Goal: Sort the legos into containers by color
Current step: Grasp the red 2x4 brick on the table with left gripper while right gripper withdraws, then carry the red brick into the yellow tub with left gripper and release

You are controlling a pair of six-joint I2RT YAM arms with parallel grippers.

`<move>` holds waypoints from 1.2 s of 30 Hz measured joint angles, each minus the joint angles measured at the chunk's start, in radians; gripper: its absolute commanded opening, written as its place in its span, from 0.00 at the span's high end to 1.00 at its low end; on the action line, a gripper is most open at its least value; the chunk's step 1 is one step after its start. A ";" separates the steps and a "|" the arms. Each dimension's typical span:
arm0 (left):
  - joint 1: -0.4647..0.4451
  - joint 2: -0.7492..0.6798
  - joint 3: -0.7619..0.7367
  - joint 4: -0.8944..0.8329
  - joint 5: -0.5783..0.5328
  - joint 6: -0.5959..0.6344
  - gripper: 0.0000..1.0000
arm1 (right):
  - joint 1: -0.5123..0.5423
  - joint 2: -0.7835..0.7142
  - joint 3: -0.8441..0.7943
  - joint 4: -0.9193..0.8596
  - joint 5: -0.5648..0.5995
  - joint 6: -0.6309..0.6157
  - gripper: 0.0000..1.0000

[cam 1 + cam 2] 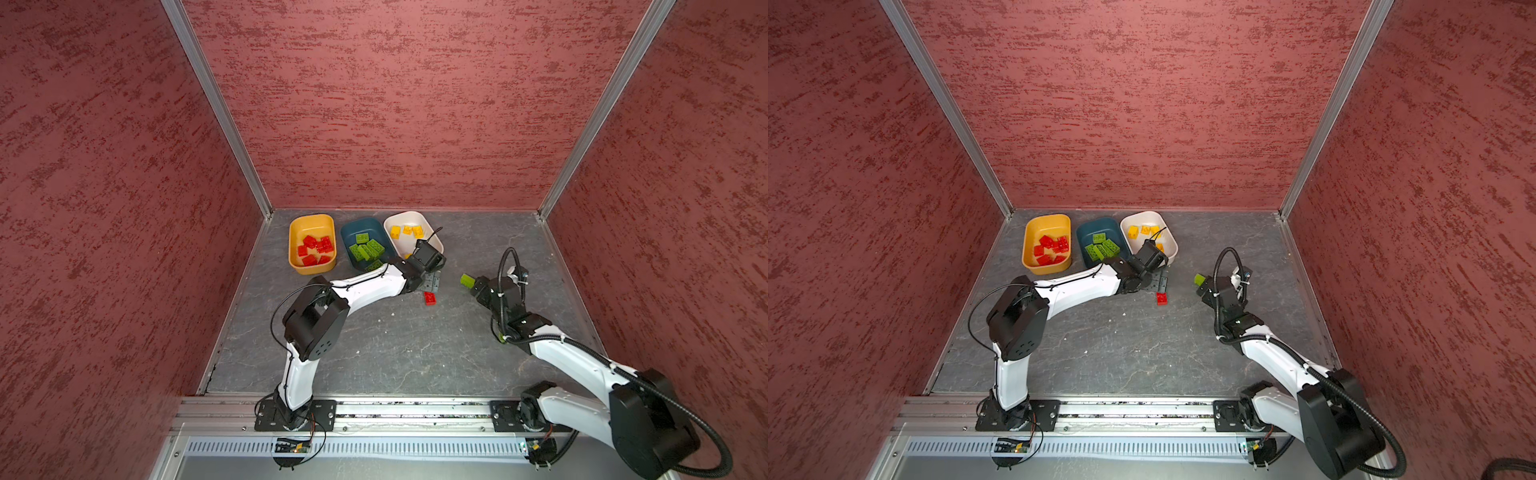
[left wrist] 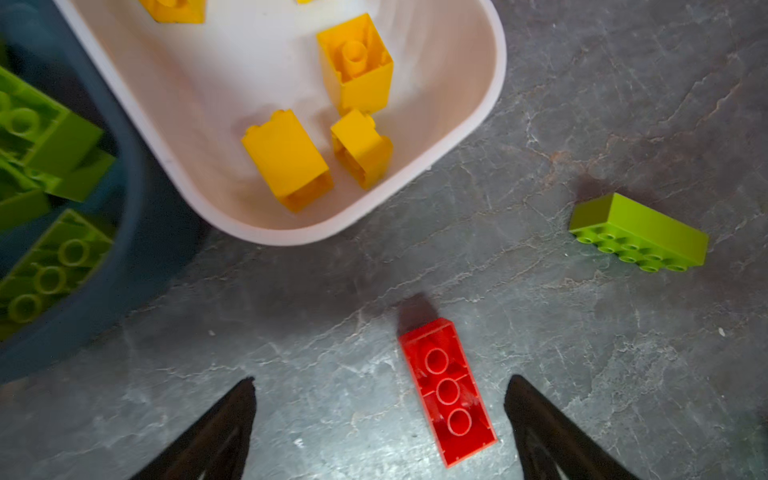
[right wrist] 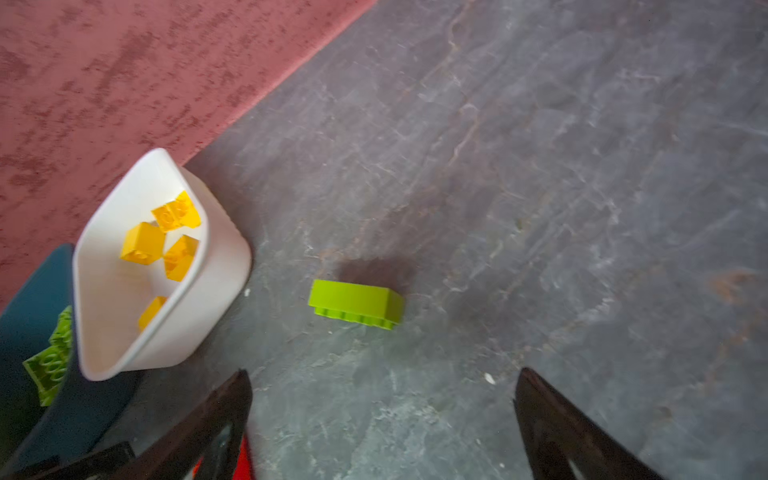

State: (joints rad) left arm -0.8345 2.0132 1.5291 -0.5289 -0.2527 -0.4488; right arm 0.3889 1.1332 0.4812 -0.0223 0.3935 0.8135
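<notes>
Left wrist view shows the red brick point(image 2: 446, 390) underside-up on the surface point(image 2: 623, 124) between the fingers of your released left hand point(image 2: 381, 379): likely light, stiff and slick, so pinch its long sides; your right hand point(image 3: 384, 370), likewise released, faces the green brick point(image 3: 355, 303).

Mustard tub point(image 1: 311, 224), teal tub point(image 1: 357, 226), white tub point(image 1: 405, 218); red brick point(image 1: 430, 298), lime brick point(image 1: 466, 280) (veined grey floor point(image 1: 395, 340)).

Both arms point(image 1: 299, 374) have white shells point(image 1: 370, 286), black joints point(image 1: 316, 328), looping black cables point(image 1: 510, 249) and pointed black fingers point(image 2: 216, 432).
</notes>
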 measured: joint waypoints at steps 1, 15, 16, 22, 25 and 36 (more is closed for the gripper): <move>-0.006 0.017 0.014 -0.010 -0.001 -0.005 0.12 | -0.001 0.000 0.000 -0.010 -0.002 0.005 0.01; -0.045 0.210 0.164 -0.123 -0.014 -0.052 0.31 | -0.005 0.059 0.042 -0.028 -0.068 -0.036 0.01; -0.045 0.213 0.167 -0.127 -0.013 -0.053 0.32 | -0.005 0.062 0.045 -0.028 -0.076 -0.040 0.01; -0.046 0.227 0.181 -0.137 0.003 -0.047 0.46 | -0.005 0.076 0.055 -0.029 -0.111 -0.059 0.01; -0.046 0.227 0.181 -0.134 0.013 -0.041 0.51 | -0.005 0.082 0.057 -0.034 -0.122 -0.067 0.01; -0.045 0.209 0.134 -0.050 0.053 -0.006 0.72 | -0.005 0.114 0.100 -0.055 -0.140 -0.089 0.01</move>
State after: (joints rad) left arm -0.8791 2.2227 1.6630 -0.5789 -0.1997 -0.4553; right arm 0.3843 1.2469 0.5812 -0.0776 0.2535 0.7246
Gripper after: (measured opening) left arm 0.332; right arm 0.989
